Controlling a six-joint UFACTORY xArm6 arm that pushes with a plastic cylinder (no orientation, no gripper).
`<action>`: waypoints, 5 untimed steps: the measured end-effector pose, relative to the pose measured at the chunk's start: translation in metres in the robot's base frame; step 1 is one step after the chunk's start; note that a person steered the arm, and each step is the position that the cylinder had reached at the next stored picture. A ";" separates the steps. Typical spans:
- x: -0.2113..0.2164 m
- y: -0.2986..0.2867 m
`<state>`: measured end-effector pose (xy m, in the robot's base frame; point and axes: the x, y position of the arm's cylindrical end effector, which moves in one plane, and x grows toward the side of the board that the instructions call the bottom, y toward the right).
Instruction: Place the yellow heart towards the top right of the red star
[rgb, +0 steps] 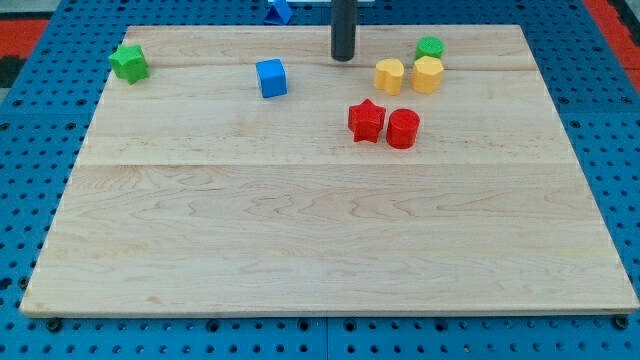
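The yellow heart lies on the wooden board near the view's top, right of centre. The red star lies just below it and slightly to the left, a small gap apart. My tip stands on the board to the left of the yellow heart and slightly above it, not touching it. It is well above the red star.
A yellow hexagon block sits just right of the heart, a small gap apart, with a green cylinder above it. A red cylinder touches the star's right side. A blue cube and a green star lie to the left. A blue piece sits beyond the top edge.
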<state>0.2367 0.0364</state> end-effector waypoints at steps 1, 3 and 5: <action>0.018 0.050; 0.055 0.066; 0.064 0.029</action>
<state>0.3006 0.0658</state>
